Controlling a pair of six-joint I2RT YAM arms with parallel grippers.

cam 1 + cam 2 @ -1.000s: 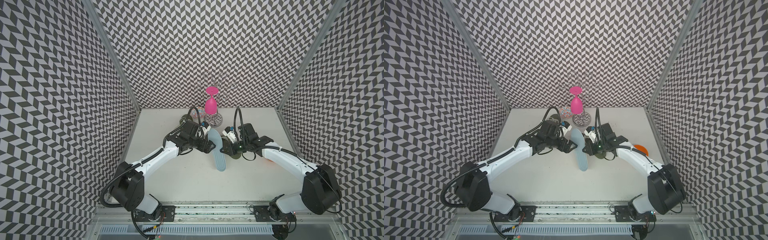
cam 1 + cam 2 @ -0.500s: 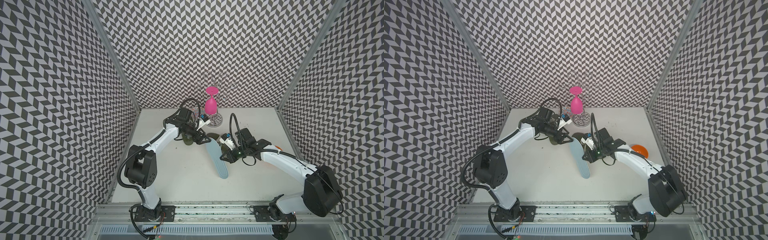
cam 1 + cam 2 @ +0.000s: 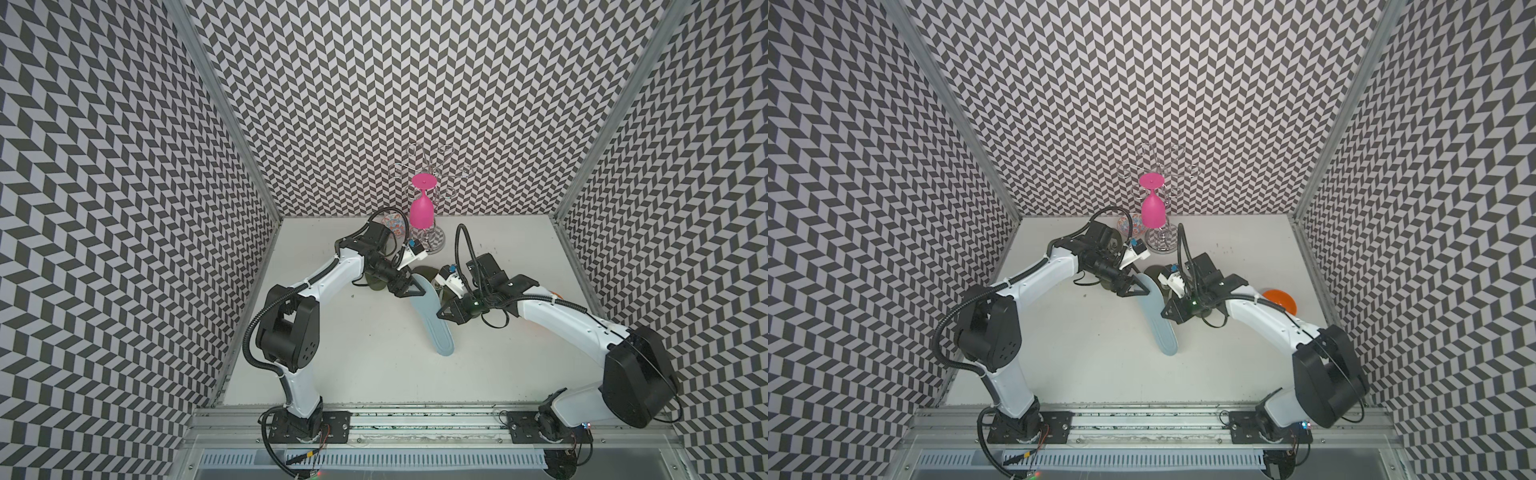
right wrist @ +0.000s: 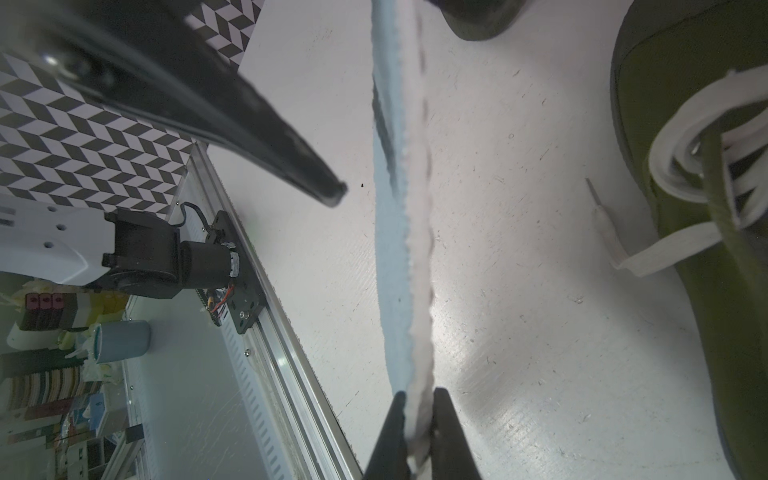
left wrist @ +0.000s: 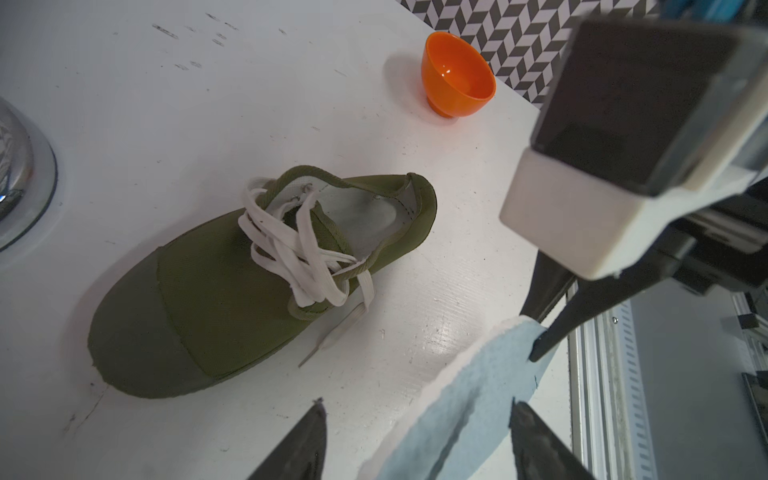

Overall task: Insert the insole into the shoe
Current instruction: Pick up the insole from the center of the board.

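The light blue insole point(image 3: 432, 318) point(image 3: 1160, 324) is held on edge over the table, its long face upright in the right wrist view point(image 4: 399, 208). My right gripper point(image 4: 419, 397) point(image 3: 442, 309) is shut on its edge. My left gripper point(image 5: 415, 409) point(image 3: 409, 286) stands open astride the insole's far end point(image 5: 478, 382), one finger on each side. The olive shoe point(image 5: 232, 282) with white laces lies on the table just behind the grippers. In both top views the arms hide most of it point(image 3: 376, 284).
An orange bowl point(image 5: 457, 83) point(image 3: 1279, 299) sits near the right wall. At the back stand a wire rack with a pink glass point(image 3: 422, 208), its chrome base point(image 5: 20, 174), and a small patterned dish point(image 3: 392, 224). The metal rail point(image 3: 415, 415) runs along the table's front edge.
The insole has shifted toward the front and tilted, still in my right gripper. My left arm's elbow swung back and its jaws have narrowed around the insole's far end.
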